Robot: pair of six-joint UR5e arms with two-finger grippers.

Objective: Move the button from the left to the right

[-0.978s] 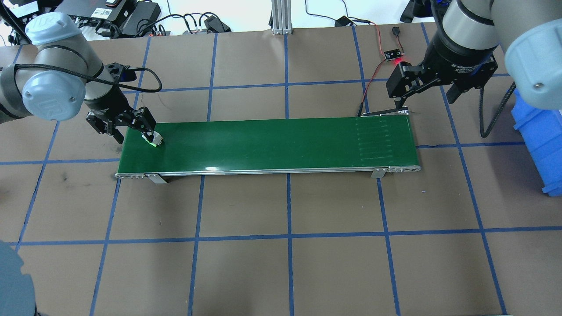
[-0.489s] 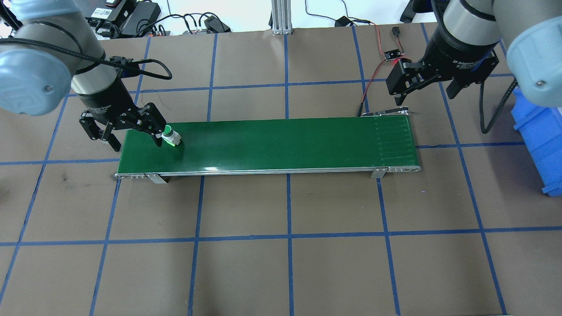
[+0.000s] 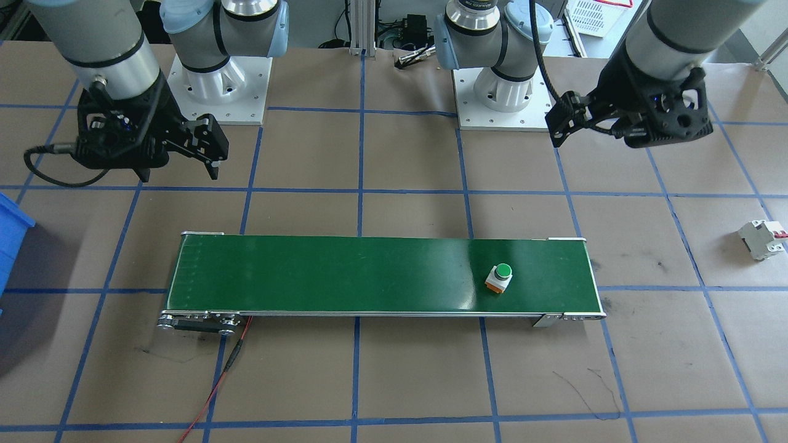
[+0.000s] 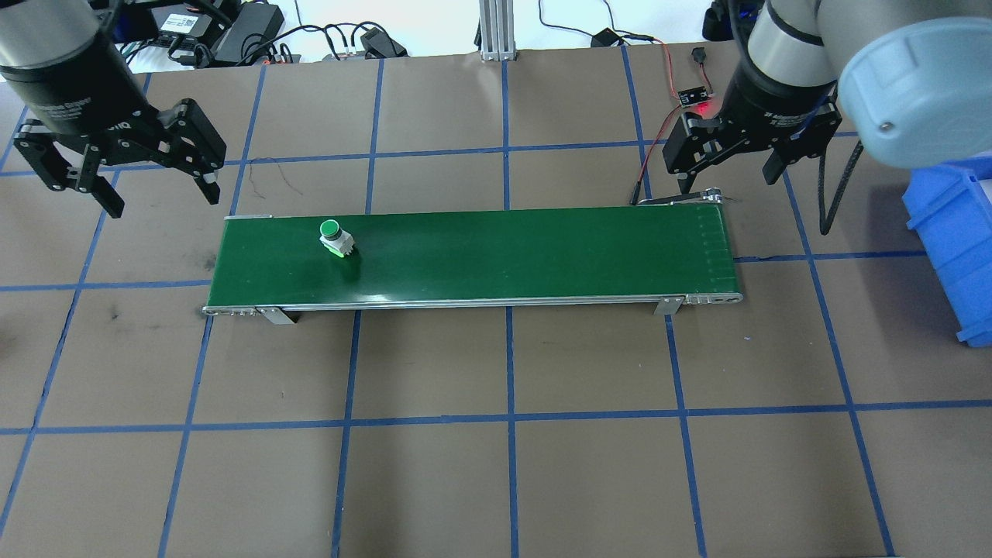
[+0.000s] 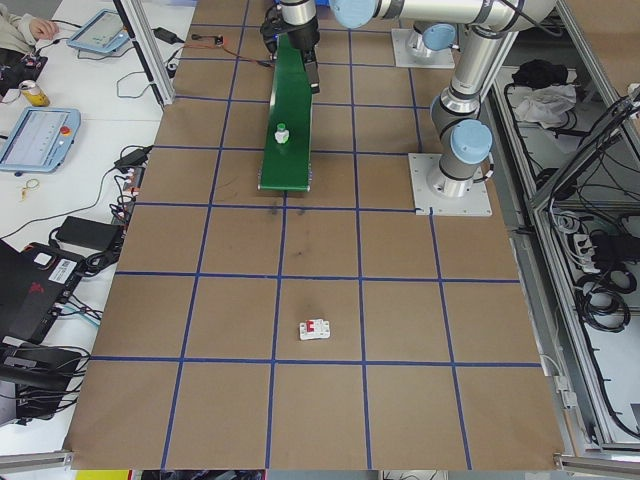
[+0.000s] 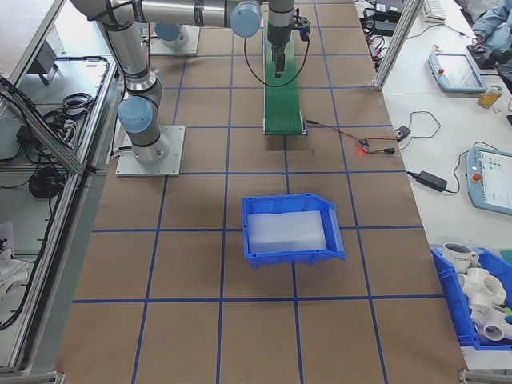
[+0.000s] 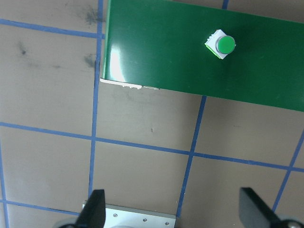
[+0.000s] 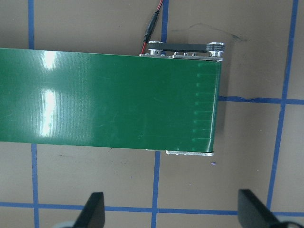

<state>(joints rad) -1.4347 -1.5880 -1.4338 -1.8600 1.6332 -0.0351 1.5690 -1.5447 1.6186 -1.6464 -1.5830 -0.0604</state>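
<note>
Now waiting: button [image 4: 335, 237] standing on conveyor belt [image 4: 504, 256] left end; left gripper [image 4: 128, 167] and right gripper [image 4: 725, 155] hovering spread, empty; timing pickup at right end.

green conveyor belt [image 4: 504, 256], blue bin [image 6: 292, 230], circuit breaker [image 3: 762, 239]

Overhead and front views face across conveyor [image 4: 473, 252].

The button [image 4: 335, 237], a small push-button switch with a round green cap on a white-grey blocky body showing an orange-red edge in the front-facing view [image 3: 499, 277], is sitting free, cap up, on the green conveyor belt [image 4: 504, 256] near its left end.
</note>
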